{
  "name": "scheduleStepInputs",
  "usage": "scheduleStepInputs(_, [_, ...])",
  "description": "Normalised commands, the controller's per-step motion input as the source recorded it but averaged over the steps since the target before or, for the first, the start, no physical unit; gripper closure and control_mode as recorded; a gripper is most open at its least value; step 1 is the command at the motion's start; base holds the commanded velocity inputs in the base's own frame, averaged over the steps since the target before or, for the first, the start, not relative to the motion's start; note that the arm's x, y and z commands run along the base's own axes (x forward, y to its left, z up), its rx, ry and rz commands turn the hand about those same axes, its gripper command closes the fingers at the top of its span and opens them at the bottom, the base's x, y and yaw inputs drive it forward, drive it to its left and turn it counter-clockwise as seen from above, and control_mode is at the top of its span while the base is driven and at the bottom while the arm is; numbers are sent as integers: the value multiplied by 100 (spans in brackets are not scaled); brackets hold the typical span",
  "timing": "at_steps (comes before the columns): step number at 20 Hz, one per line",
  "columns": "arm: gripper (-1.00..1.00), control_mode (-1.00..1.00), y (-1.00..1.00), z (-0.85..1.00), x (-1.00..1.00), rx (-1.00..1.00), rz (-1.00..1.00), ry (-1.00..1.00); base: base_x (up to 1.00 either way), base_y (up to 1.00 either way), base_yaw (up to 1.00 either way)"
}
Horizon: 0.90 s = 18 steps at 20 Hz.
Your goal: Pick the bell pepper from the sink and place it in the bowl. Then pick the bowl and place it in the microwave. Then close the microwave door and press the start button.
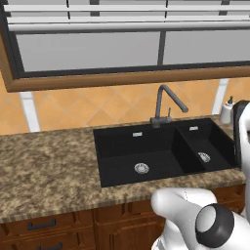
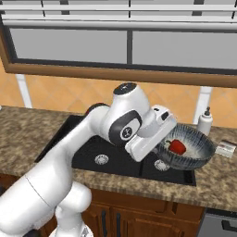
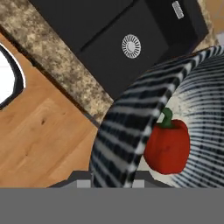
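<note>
The bell pepper (image 2: 177,147) lay inside the bowl (image 2: 196,155), against its near wall. The bowl hung tilted above the right basin of the sink (image 2: 88,152), off the granite counter (image 2: 28,134). The gripper (image 3: 114,180) pinched the bowl's rim, jaws narrow. The white arm rose from the near left, bent at the elbow and reached right over the sink.

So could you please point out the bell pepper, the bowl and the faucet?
bell pepper (image 3: 168,146): hand view, red body.
bowl (image 2: 201,159): right base view, outer wall.
faucet (image 1: 158,105): left base view, upright neck.
</note>
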Motion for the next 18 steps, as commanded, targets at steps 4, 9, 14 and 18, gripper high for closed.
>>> scheduleStepInputs(4, [100,-100,97,100,-32,15,9,4,0,0,0])
scheduleStepInputs(9, [100,-100,94,85,-62,7,3,-12,0,0,0])
scheduleStepInputs(14, [100,-100,95,55,-66,1,6,-19,0,0,0])
scheduleStepInputs(18, [100,-100,100,35,-39,0,17,-36,0,0,0])
